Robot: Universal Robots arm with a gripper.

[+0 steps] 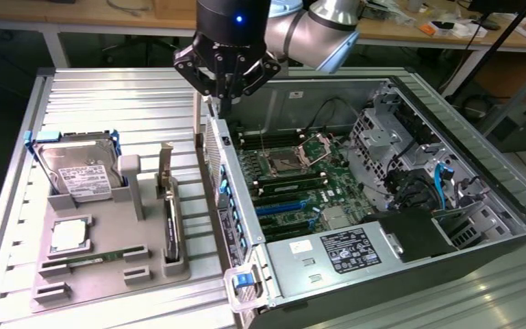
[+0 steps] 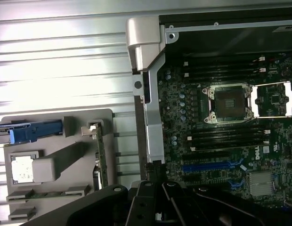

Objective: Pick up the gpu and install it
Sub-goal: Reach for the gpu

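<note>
Observer: Gripper hangs over the rear wall of the computer case. Jaws pressed together, nothing between them.

Operator: And the graphics card?

Observer: Graphics card stands on its long edge in a slot of the grey tray, on the tray's side nearest the case. Untouched, and apart from the gripper. Hard drive sits in the next holder, toward the exterior view's left.

Operator: Description?

Observer: Thin, dark, seen nearly edge-on. Silver bracket at the far end stands upright and rises above the board. The wrist view shows a greenish tint along its upper edge.

Operator: Notes on the pick-up?

Observer: My judgement only. The jaws must spread before any descent, since pressed together they would strike the edge. Set the fingers across the thin board, square over its upper edge and clear of the bracket. Grip near mid-length, because an off-centre pinch would likely tip it. Pull straight up, since a slanted lift could bind the card in its slot.
</note>
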